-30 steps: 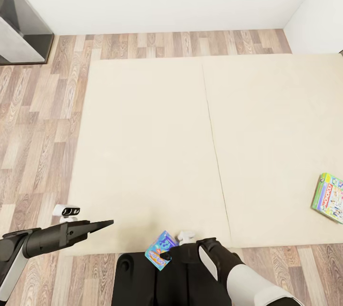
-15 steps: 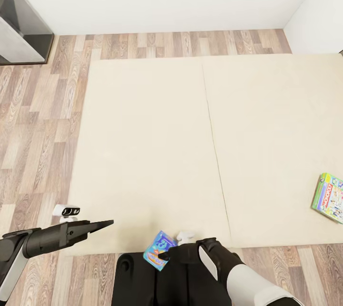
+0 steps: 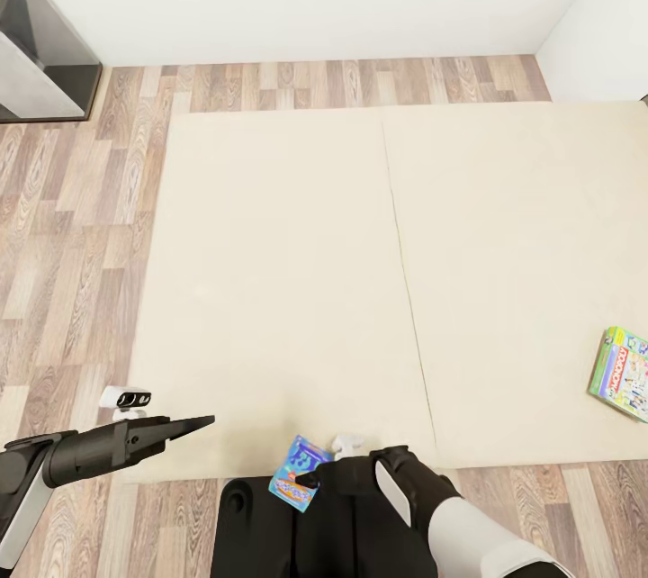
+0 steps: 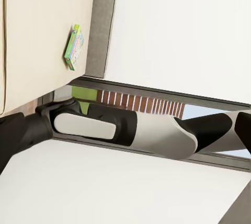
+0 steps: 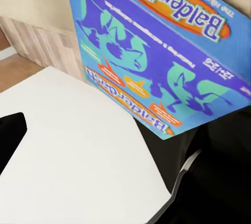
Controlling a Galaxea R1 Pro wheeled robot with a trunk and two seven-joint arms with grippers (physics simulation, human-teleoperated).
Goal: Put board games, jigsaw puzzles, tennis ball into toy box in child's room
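**Blue game box in the right gripper, green one waits at the right edge**

Blue and printed, the board game [image 3: 297, 473] is pinched by the right gripper [image 3: 317, 477] at the bottom centre of the head view, just over the near edge of the bed [image 3: 288, 290] and the dark robot base. The box is tilted, one corner up. In the right wrist view the same box [image 5: 157, 56] shows its face with the word "Balderdash".

The left gripper [image 3: 193, 424] is at the lower left of the frame, beside the bed edge and pointing right. It carries nothing; if its jaws are apart or together, I cannot tell.

The second game, the green-red box [image 3: 621, 373], lies flat on the mattress at the right edge of the frame, well apart from both grippers. Its long axis runs nearly from top to bottom of the picture, a little slanted. It lies to the right of the right gripper, so I judge the right arm is the nearer one, but that arm is now occupied.

Count: two board games, one bed. A dark shelf unit [image 3: 40, 47] stands in the upper left corner.
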